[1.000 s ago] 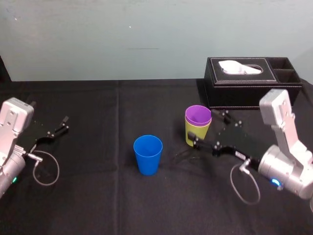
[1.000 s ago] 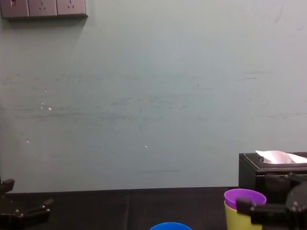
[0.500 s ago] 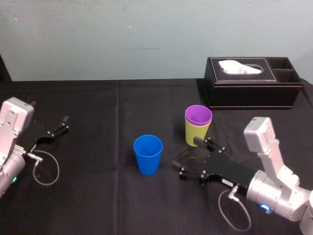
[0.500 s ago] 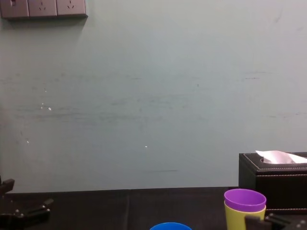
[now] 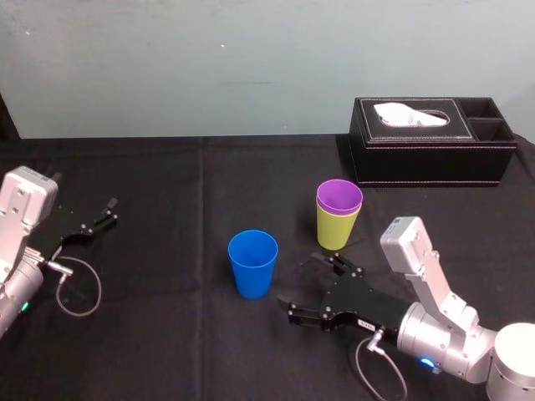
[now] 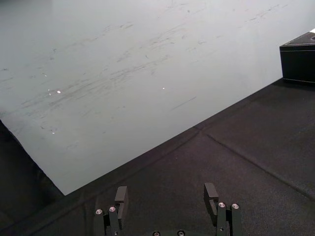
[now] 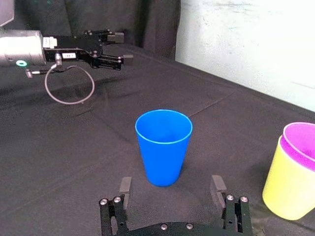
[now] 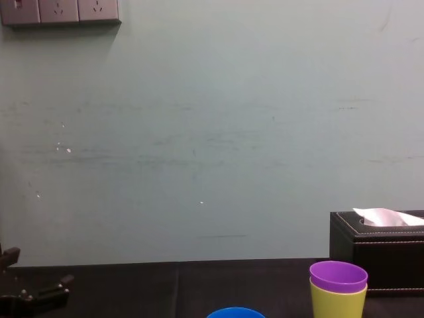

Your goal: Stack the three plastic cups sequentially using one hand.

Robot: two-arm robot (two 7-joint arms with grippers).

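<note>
Eyeballing the blue cup (image 5: 252, 266) mid-table, left of the purple cup (image 5: 338, 197) nested in the yellow-green cup (image 5: 337, 230), I'd guess it's light, slick and squashy, so my spread-open right gripper (image 5: 297, 282) just near-right of it should pinch mid-wall gently; left gripper (image 5: 111, 210) idles spread, far left.

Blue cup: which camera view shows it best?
The right wrist view: the blue cup stands whole and close before the open right gripper. The head view shows it whole but farther; the chest view, just its rim.

Blue cup (image 5: 252, 263) seemingly open to tool (image 5: 295, 282).
</note>
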